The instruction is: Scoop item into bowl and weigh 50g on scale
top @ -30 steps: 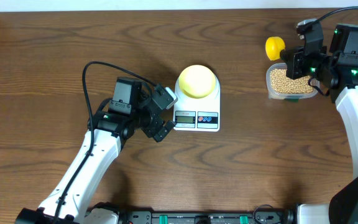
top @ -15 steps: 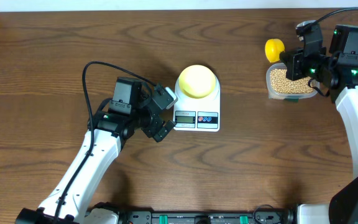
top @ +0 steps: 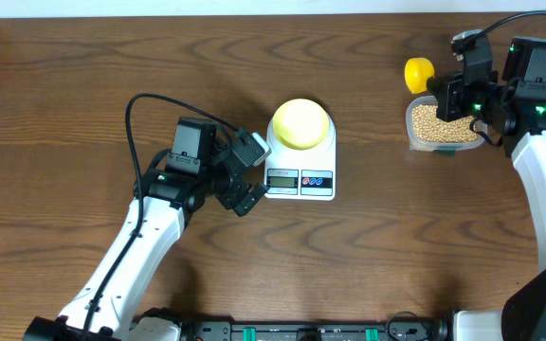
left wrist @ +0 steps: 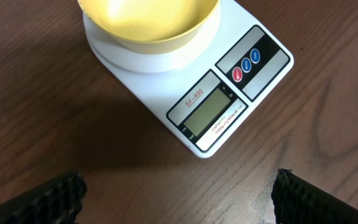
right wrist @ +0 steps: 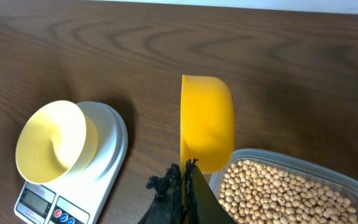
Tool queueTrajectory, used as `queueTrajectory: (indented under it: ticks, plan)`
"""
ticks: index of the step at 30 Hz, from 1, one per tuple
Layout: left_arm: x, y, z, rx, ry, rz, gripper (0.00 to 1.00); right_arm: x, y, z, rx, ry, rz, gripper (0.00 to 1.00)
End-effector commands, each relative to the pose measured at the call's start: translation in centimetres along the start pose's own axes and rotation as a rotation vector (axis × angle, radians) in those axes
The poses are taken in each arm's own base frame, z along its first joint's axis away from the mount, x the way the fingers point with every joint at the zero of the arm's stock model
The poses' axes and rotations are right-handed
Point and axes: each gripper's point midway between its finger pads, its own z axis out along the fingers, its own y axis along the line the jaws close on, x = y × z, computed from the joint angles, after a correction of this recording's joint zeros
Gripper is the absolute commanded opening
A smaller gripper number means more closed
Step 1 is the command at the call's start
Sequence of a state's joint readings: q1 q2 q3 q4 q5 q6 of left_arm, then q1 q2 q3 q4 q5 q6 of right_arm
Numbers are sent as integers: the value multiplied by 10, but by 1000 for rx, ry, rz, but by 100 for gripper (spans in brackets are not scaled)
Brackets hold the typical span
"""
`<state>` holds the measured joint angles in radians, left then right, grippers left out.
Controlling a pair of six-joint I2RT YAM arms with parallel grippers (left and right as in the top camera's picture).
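Note:
The pale yellow bowl [top: 300, 123] [left wrist: 148, 18] [right wrist: 55, 143] sits empty on the white scale [top: 317, 180] [left wrist: 229, 106] [right wrist: 110, 155]. I read no digits on its display. My left gripper [top: 257, 171] [left wrist: 176, 196] is open just left of the scale's front, above bare table. My right gripper [top: 450, 95] [right wrist: 185, 174] is shut on the thin handle of a yellow scoop [top: 418, 73] [right wrist: 207, 121], which is turned on its side beside the beans. The tan beans [top: 441, 121] [right wrist: 278, 190] fill a clear container [top: 413, 140].
A black cable [top: 150, 99] loops from the left arm over the table behind it. The container of beans stands near the right edge, under the right arm.

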<state>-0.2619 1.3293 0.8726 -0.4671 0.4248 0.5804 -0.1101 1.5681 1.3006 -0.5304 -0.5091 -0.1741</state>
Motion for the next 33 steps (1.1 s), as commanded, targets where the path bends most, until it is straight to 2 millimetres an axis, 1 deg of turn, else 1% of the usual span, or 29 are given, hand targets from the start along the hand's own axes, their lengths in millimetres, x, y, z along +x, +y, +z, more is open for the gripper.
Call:
queueTrajectory:
  ticks: [1, 5, 8, 12, 13, 15, 17, 19, 22, 25, 28, 29, 33]
  plan:
    - [-1, -3, -1, 16, -10, 4, 98, -13, 12, -7, -25, -33, -44, 1]
    - [-1, -3, -1, 16, -10, 4, 97, -13, 12, -7, -25, -33, -44, 1]
    - [-9, 2, -1, -3, -43, 20, 98, -13, 12, -7, -25, -34, -45, 1]
    - [-9, 3, -1, -9, -39, 19, 98, -13, 12, -7, -25, -34, -45, 1]
    - [-11, 1, -1, 2, -50, 19, 98, -13, 12, -7, -25, -34, -45, 1]
    - [-21, -14, -3, 88, -106, 23, 98, -13, 12, -7, -24, -34, -45, 1]
    - [-31, -23, -4, 150, -161, 33, 97, -13, 12, -7, -25, -33, -45, 1]
    - [-38, -25, -4, 177, -189, -22, 98, -13, 12, -7, -24, -32, -47, 1]
    - [-37, -24, 0, 190, -174, -130, 97, -12, 12, -7, -25, -29, -46, 1]
    - [-34, -27, 8, 166, -134, -161, 98, -11, 12, -7, -26, -24, -43, 1]
    - [-33, -38, 16, 121, -87, -114, 98, -10, 12, -7, -26, -23, -43, 1]
    - [-34, -44, 19, 115, -76, -89, 98, -10, 12, -7, -26, -23, -43, 1]
    - [-39, -81, 24, 194, -61, -26, 97, -10, 12, -7, -27, -20, -41, 1]
